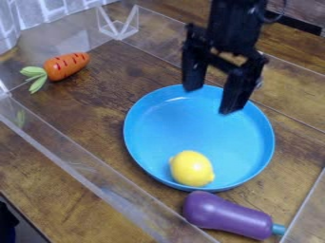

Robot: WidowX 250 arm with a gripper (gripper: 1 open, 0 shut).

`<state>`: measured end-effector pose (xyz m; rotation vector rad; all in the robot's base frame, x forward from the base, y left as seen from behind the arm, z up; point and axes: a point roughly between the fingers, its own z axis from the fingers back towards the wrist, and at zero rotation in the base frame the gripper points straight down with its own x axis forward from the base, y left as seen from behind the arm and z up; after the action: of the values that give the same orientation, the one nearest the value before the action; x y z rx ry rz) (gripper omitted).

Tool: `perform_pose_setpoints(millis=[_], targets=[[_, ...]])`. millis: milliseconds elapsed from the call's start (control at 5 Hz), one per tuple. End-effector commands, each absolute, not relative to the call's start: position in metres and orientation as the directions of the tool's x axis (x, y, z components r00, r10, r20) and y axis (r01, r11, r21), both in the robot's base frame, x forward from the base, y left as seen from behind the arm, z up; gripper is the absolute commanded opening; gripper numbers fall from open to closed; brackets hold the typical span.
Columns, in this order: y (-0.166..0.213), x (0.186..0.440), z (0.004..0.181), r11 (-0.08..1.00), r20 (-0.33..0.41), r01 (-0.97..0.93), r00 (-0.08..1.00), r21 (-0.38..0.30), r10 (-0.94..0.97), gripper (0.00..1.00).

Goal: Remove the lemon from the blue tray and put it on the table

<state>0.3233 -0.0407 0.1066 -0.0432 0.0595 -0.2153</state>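
The lemon (192, 168) is a small bright yellow oval lying in the near part of the blue tray (152, 116), a wide round plate on the dark wood table (95, 109). My gripper (216, 84) hangs over the tray's far rim, pointing down, its two black fingers (237, 90) spread wide with nothing between them. The lemon is well below the gripper in the picture, apart from it.
An orange carrot (61, 65) lies at the left near the acrylic wall (76, 157). A purple eggplant (229, 215) lies just outside the tray's near rim. Clear acrylic walls border the table on all sides.
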Motion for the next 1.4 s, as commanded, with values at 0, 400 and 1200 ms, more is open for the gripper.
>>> perform_pose_setpoints(millis=[0,400,1200], targets=[[-0.047,0.320,0.113,0.964,0.013,0.264,0.965,-0.044,-0.263,1.00],[-0.051,0.322,0.074,0.964,-0.005,0.263,0.965,-0.046,-0.263,1.00],[-0.076,0.317,0.021,0.929,-0.042,0.371,0.928,-0.012,-0.371,1.00]])
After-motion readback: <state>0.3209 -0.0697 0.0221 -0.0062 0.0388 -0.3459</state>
